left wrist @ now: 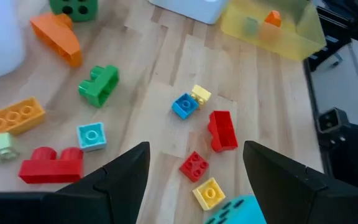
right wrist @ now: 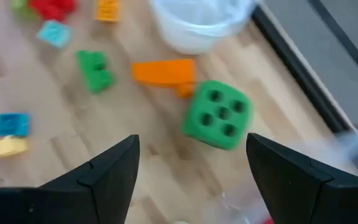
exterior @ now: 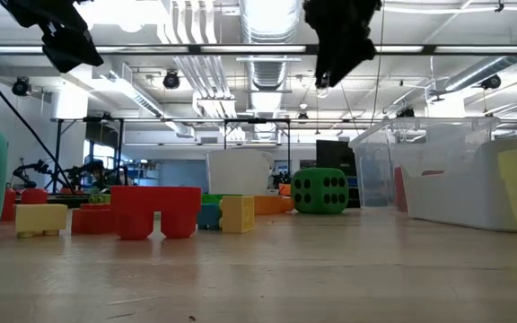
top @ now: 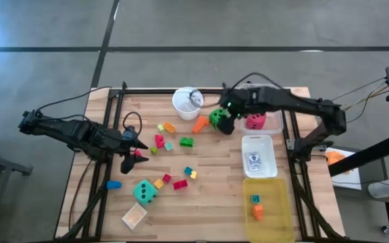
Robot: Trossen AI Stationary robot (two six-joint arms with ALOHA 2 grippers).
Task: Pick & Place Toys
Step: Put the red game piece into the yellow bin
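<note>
Your right gripper [right wrist: 191,171] hovers over green die [right wrist: 217,114] on tabletop [top: 215,169] near white cup [top: 187,101], fingers spread, empty. Step: approach. Next: move on past die, toward small blocks. Left gripper [left wrist: 194,180] waits, fingers spread.

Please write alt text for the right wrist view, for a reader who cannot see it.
The right claw hangs open and empty above a green die on the wooden table. Past the die lie an orange block, a green block and a white cup.
</note>
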